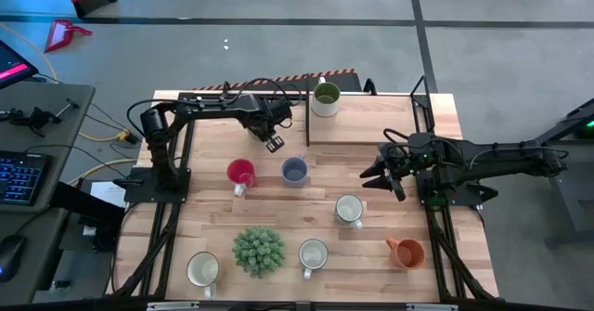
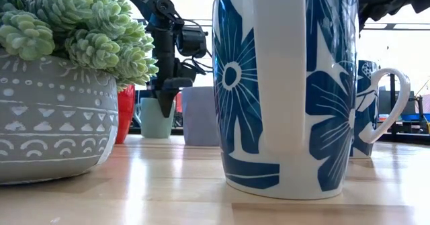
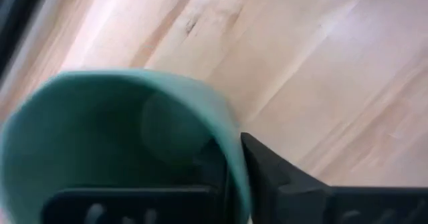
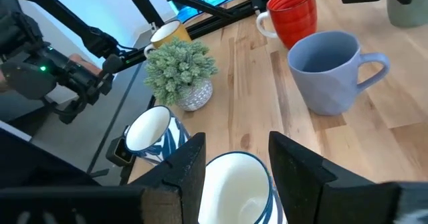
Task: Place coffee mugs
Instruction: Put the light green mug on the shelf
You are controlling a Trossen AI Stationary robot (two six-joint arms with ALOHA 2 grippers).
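Teal mug (image 3: 127, 144), cut off in the left wrist view and hidden from above by the left gripper (image 1: 275, 144), sits on the table (image 1: 371, 176) behind the red mug (image 1: 240, 173); left jaws clamp its rim. Right gripper (image 1: 379, 176) hovers, jaws wide apart, empty.

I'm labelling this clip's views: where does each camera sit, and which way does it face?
High: overhead, straight down on the table; both arms show.
Low: at tabletop height, facing a flowered mug and the plant; the left arm shows behind.
Left wrist: into the teal mug, its wall between the fingers.
Right wrist: over a white mug, open fingers.
Shared: right wrist and high both show the red mug.
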